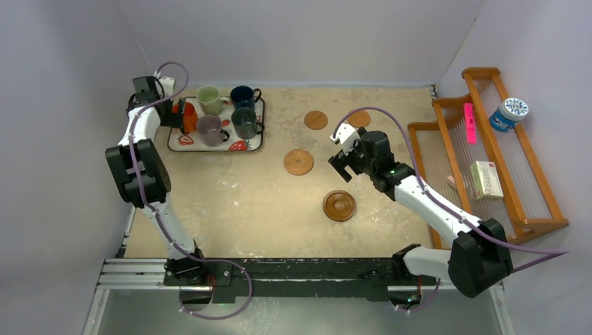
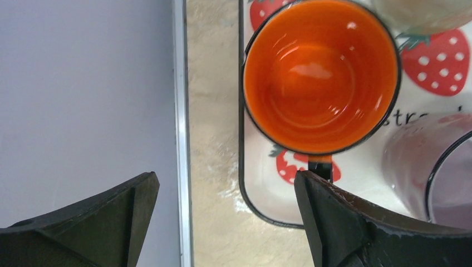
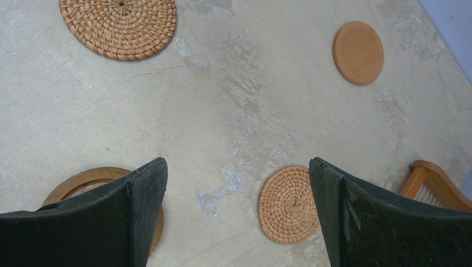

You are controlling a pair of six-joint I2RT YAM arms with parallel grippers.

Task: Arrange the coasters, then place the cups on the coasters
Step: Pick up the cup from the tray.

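Sand-coloured table [image 1: 244, 202], scuffed. A wooden rack [image 1: 541, 225] runs along its right side and has no part in the job.

Strawberry tray [image 1: 241, 146] sits far left and carries all five cups [image 1: 242, 96], packed close.

Left gripper [image 1: 174, 112] hangs over the tray's left rim, jaws spread wide, nothing in them. In the wrist view, one finger [image 2: 119, 214] is over the grey area beyond the table's edge. The other is just beside the handle of the orange cup [image 2: 321, 75].

Right gripper [image 1: 340, 167] is also released and empty, above bare table among the coasters.

Four coasters are in view, lying loose in no row:
- large woven coaster [image 1: 298, 162]
- ringed coaster [image 1: 339, 206]
- plain tan coaster [image 1: 315, 120]
- small woven coaster [image 3: 287, 204], partly behind the right arm from above

A fifth was not spotted.

Risks, as I judge them:
- A left gripper coming down astride the rim could catch the tray edge and drag the whole load.
- The mauve cup [image 2: 439, 172] is near enough that a finger may knock it.
- The discs lie flat, so the fingers may scrape or skid off them.
- Cups set down before the coasters are spaced would crowd each other.
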